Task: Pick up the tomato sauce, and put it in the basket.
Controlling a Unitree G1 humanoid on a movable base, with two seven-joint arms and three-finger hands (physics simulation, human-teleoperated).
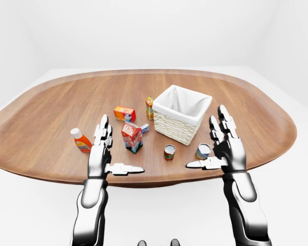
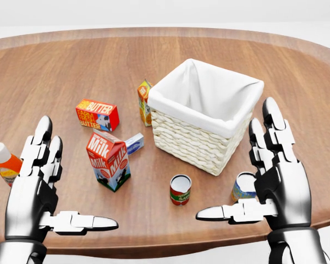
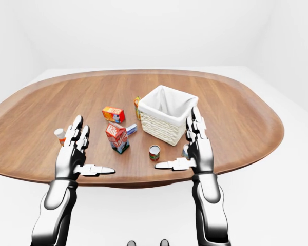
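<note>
One tomato sauce can (image 2: 180,190) stands upright on the table (image 2: 66,66), just below the wicker basket (image 2: 203,113) in the head view. Right of it, a second can (image 2: 243,187) sits partly behind the right hand (image 2: 278,181), fingers spread, holding nothing. Left of the basket stand a milk carton (image 2: 108,159) and the left hand (image 2: 36,190), likewise spread and empty.

Glossy wood-grain table (image 2: 60,66), rough woven wicker basket (image 2: 195,140) lined with matt white cloth, matt white fingers (image 2: 272,124) with black joints.
</note>
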